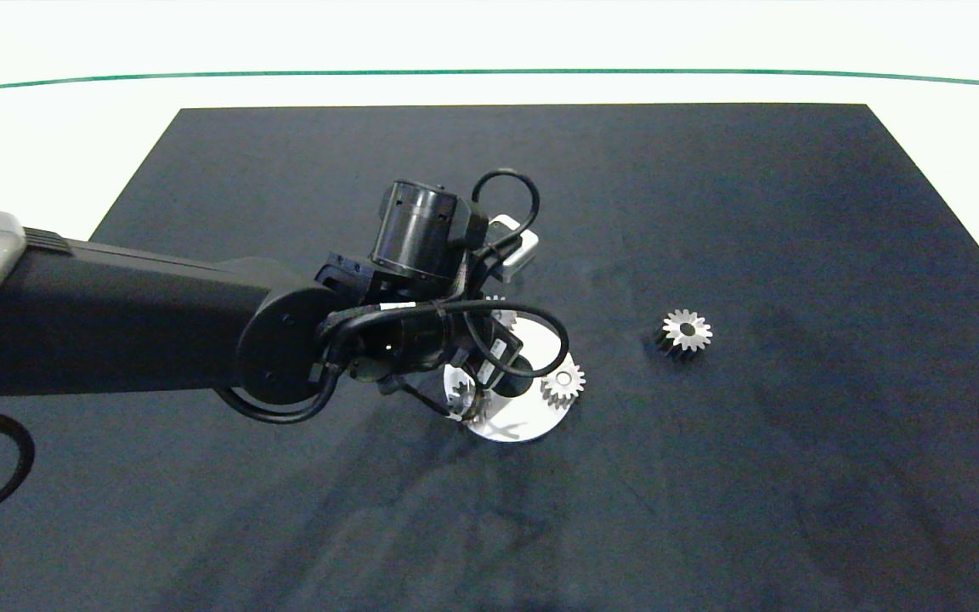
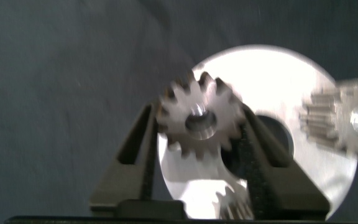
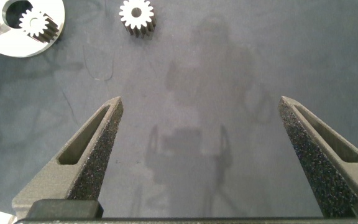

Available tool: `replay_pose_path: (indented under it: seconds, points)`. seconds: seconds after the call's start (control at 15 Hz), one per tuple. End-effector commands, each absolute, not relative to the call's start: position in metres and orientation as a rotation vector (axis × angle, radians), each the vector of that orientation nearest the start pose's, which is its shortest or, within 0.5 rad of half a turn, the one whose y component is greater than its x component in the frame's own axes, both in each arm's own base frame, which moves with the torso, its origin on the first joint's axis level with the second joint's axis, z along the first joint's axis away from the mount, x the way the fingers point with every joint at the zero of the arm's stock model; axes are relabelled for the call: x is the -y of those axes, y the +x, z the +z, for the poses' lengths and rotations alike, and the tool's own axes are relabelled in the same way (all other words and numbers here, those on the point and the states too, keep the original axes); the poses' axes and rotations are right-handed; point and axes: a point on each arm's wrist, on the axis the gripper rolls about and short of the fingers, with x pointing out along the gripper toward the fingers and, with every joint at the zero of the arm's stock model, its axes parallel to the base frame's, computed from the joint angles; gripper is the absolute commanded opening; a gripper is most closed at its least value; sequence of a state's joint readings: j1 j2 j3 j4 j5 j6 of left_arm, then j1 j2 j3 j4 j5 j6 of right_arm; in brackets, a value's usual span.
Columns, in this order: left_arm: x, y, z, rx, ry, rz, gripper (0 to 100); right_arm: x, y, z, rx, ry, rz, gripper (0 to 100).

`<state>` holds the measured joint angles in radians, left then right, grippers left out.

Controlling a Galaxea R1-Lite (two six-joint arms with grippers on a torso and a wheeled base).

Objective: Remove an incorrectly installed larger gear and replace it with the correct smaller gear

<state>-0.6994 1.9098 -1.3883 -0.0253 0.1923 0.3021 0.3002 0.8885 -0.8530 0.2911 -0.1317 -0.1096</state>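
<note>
My left gripper (image 1: 466,401) is shut on the smaller gear (image 2: 199,118), a stubby-toothed gear with a wide dark centre hole, clamped between the two fingers (image 2: 143,158). It hangs over the far rim of the round silver base disc (image 1: 532,418), next to the disc's dark hole (image 2: 277,134). Whether it touches the disc I cannot tell. The larger gear (image 1: 687,330), star-toothed with dark sides, lies flat on the dark mat right of the disc, also seen as the larger gear (image 3: 137,14). My right gripper (image 3: 199,102) stands open over bare mat at the table's right edge, holding nothing.
Two all-silver pale-centred gears sit on the disc: one (image 1: 563,384) at its right rim, one (image 1: 500,311) at its near-left rim, half hidden by the arm. The dark mat (image 1: 710,187) covers most of the white table. The left arm spans the mat's left half.
</note>
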Motion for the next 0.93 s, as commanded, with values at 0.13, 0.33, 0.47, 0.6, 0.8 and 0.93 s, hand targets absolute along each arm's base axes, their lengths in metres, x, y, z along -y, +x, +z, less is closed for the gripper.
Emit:
replay_pose_path:
  seconds: [0.13, 0.33, 0.47, 0.6, 0.8, 0.93]
  points:
    - [0.239, 0.281, 0.220, -0.386, 0.517, -0.580, 100, -0.022, 0.082, 0.268, -0.316, -0.179, 0.190, 100]
    - [0.237, 0.279, 0.228, -0.365, 0.507, -0.577, 100, -0.022, 0.082, 0.267, -0.319, -0.164, 0.187, 100]
    - [0.231, 0.279, 0.236, -0.349, 0.497, -0.564, 100, -0.022, 0.081, 0.266, -0.321, -0.160, 0.185, 100]
    - [0.223, 0.280, 0.242, -0.347, 0.499, -0.540, 100, -0.022, 0.081, 0.267, -0.318, -0.159, 0.185, 100]
    - [0.213, 0.287, 0.249, -0.330, 0.510, -0.512, 100, -0.022, 0.081, 0.266, -0.321, -0.158, 0.185, 100]
    - [0.210, 0.288, 0.253, -0.319, 0.506, -0.503, 100, -0.022, 0.082, 0.266, -0.323, -0.158, 0.185, 100]
